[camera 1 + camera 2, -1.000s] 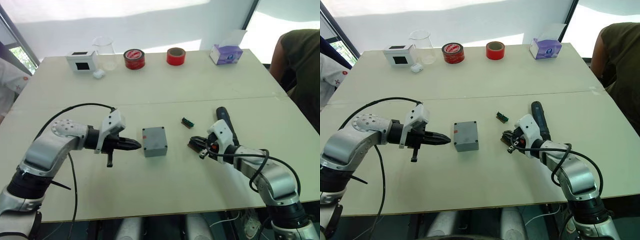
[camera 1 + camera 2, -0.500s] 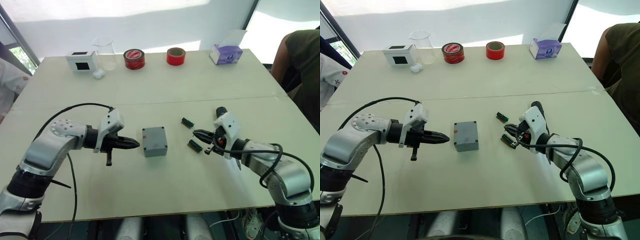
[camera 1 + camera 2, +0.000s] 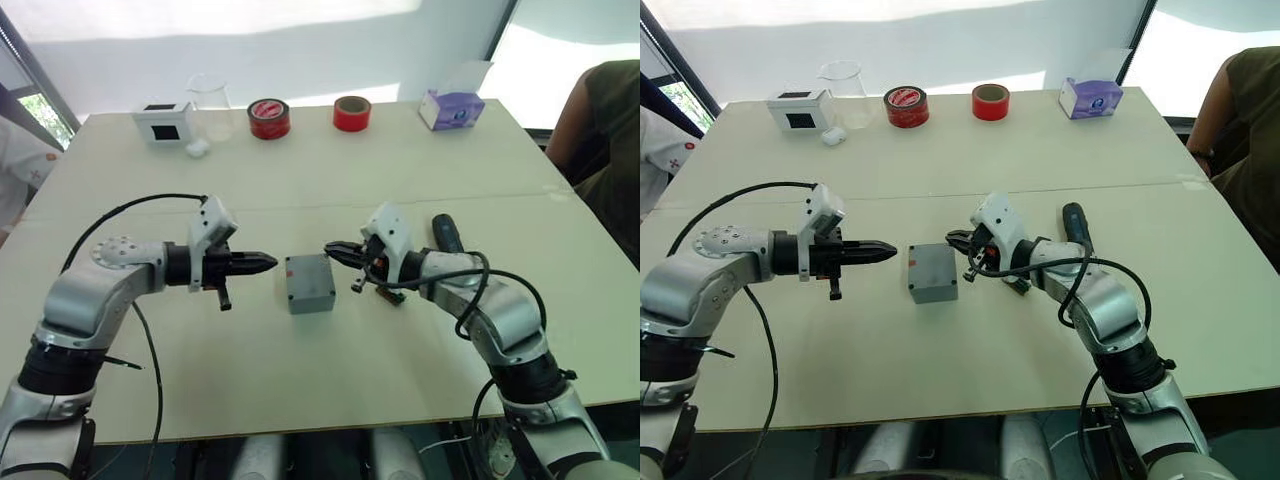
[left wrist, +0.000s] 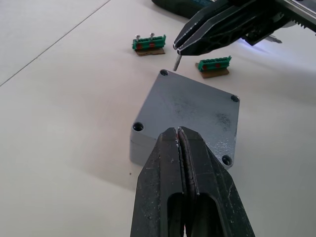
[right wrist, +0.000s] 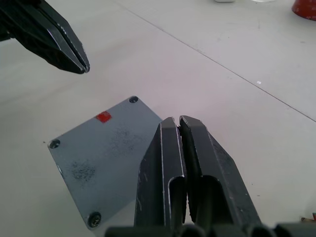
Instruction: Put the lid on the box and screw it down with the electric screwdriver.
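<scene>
My right tool (image 3: 958, 238), pinching a screw (image 4: 176, 62), has swung from beside the screwdriver (image 3: 1074, 224) to the box (image 3: 931, 272) corner. The lid (image 4: 190, 109) sits on, so fastening begins; my left tool (image 3: 890, 251) waits closed, empty.

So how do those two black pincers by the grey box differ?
The right gripper pinches a small metal pin, likely a screw, at its tips; the left gripper is shut on nothing. The right gripper hangs by a corner hole of the box; the left gripper points at the box's opposite side. Both are closed and not touching the box.
</scene>
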Robot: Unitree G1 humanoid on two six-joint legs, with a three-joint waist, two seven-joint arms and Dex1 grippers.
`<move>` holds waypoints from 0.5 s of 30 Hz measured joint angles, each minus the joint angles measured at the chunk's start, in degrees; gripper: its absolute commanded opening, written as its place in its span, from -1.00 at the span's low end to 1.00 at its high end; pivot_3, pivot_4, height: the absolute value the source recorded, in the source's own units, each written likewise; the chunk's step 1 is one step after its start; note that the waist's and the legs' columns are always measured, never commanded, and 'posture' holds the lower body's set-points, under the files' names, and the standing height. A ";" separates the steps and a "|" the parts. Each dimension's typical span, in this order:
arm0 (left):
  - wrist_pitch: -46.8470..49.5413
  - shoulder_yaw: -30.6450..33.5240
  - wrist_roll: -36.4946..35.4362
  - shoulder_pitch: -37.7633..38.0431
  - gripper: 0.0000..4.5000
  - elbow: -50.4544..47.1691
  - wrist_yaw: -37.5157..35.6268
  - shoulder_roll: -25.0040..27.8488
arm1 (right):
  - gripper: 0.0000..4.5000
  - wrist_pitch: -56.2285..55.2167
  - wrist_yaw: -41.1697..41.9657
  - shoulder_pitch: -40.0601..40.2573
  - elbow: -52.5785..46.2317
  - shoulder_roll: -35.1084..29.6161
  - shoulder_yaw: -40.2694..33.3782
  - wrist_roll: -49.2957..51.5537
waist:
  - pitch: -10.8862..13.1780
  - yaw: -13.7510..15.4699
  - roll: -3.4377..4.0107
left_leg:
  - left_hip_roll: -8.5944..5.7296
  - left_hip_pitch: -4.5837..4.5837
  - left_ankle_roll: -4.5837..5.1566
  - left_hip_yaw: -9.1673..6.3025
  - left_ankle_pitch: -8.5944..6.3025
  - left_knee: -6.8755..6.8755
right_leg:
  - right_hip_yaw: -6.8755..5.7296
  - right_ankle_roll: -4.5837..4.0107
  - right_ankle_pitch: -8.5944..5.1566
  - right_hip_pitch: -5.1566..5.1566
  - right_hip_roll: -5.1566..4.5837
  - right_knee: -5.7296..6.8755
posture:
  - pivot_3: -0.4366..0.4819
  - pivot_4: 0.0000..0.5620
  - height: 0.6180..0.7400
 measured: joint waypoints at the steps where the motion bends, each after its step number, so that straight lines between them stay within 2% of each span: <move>1: 0.01 0.00 -0.10 0.06 -1.00 -0.09 0.46 -0.12 | -0.97 -0.48 0.16 0.00 0.40 0.01 0.16 -0.34 | 0.00 0.02 0.00 | 0.00 0.00 0.00 0.00 0.00 0.00 | 0.00 0.00 0.00 0.00 0.00 0.00 | -0.05 -0.47 1.00; 15: -0.23 -0.24 -0.49 0.74 -1.00 -0.29 1.11 -0.41 | -0.97 -3.22 0.50 -0.43 4.22 1.23 0.20 -2.94 | 0.00 0.08 0.00 | 0.00 0.00 0.00 0.00 0.00 0.01 | 0.00 0.00 0.00 0.00 0.00 0.00 | -0.05 -0.47 1.00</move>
